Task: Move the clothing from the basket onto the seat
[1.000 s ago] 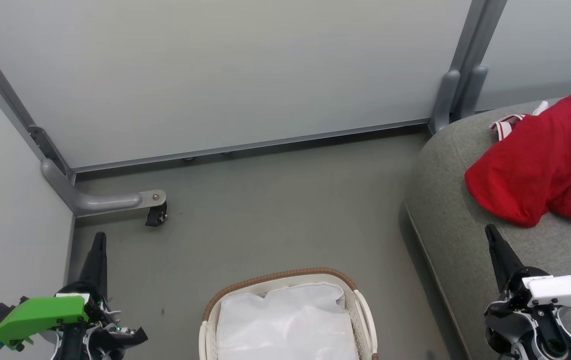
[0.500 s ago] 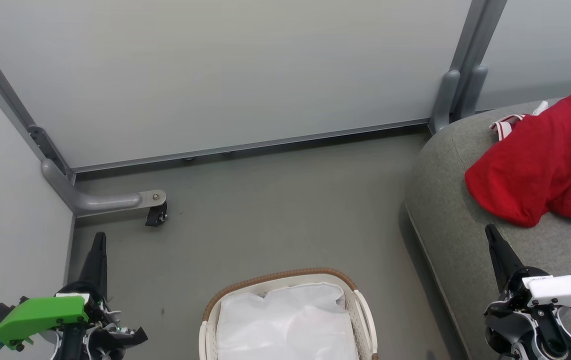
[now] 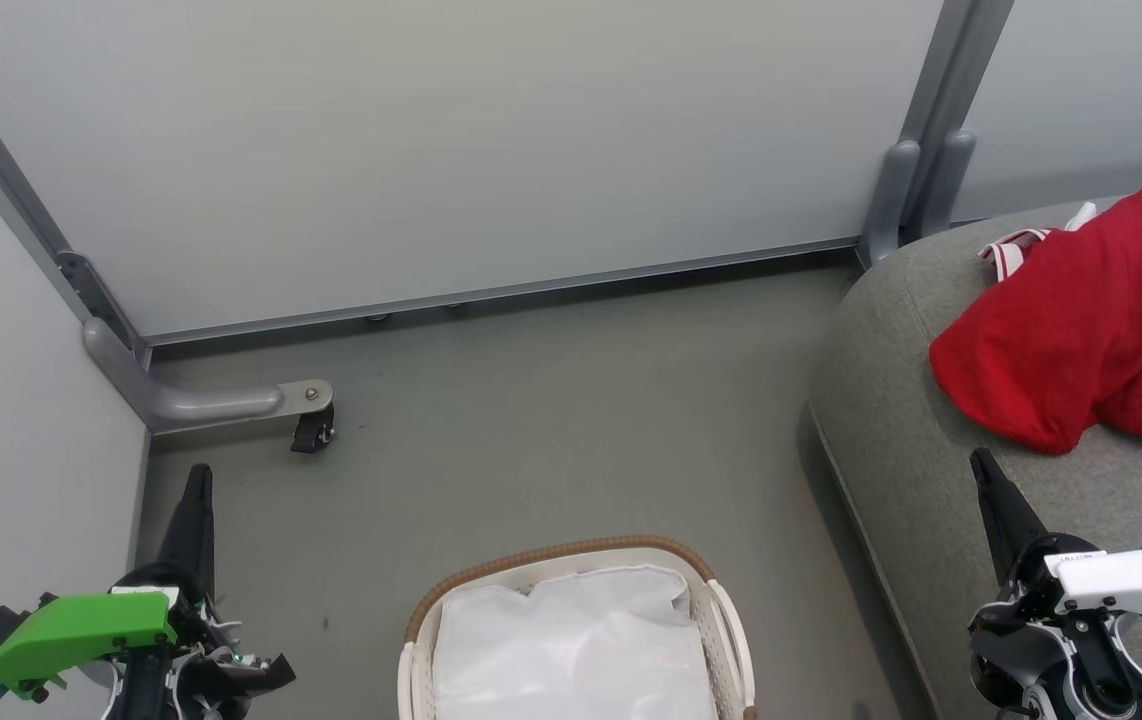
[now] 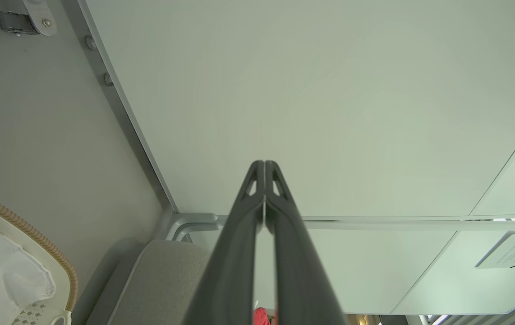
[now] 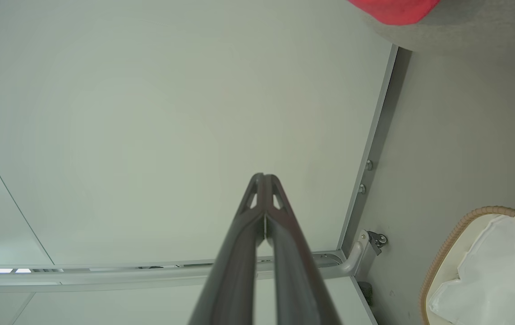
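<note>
At the right edge of the head view, the clothing lies heaped on the seat, its far side cut off by the frame. Low in the middle, the basket is cropped at the bottom and holds a white liner. The left gripper and right gripper each show as one dark spike.

From the left wrist, the jaws meet at the tips with nothing between them. A red scrap peeks past them at the bottom edge, too small to read, near a corner of seat and the basket's rim.

From the right wrist, the jaws are likewise pressed together, and the clothing is a red sliver at the top edge.

Nothing has shifted since the earlier frames.
</note>
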Robot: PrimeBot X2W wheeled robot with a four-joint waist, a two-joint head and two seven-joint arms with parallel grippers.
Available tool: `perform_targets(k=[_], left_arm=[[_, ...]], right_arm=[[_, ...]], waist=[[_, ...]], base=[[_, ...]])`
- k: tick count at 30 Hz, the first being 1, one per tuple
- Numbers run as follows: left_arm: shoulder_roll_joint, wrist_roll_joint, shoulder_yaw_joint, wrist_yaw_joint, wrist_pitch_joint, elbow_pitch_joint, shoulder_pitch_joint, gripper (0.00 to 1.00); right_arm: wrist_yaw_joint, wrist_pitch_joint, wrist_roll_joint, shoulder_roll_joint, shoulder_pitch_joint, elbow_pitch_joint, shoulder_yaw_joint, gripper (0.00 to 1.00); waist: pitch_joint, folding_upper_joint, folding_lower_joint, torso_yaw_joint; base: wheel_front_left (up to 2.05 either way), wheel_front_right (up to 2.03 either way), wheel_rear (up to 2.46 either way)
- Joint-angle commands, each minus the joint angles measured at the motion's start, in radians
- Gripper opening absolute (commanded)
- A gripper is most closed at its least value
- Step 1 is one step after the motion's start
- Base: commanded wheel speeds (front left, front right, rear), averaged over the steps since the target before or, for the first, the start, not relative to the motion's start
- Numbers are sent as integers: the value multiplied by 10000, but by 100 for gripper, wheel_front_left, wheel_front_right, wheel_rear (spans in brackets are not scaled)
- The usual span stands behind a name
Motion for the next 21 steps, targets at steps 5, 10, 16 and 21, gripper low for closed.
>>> perform_targets(k=[5,10,16,21], left_arm=[[43,4,30,-23,49,-14,-101,0],[42,5,31,-23,50,-14,-101,0],[42,6,32,-23,49,-14,-101,0],[41,6,33,-23,50,-14,-101,0]], right_arm=[[-3,33,35,-60,-82,-42,-19,0],[-3,32,35,-60,-82,-42,-19,0],[-3,32,35,-60,-82,-42,-19,0],[-3,32,35,-60,-82,-43,-19,0]], waist=[[0,0,0,0],[0,0,0,0],[0,0,0,0],[0,0,0,0]], base=[[0,0,0],[0,0,0],[0,0,0],[0,0,0]])
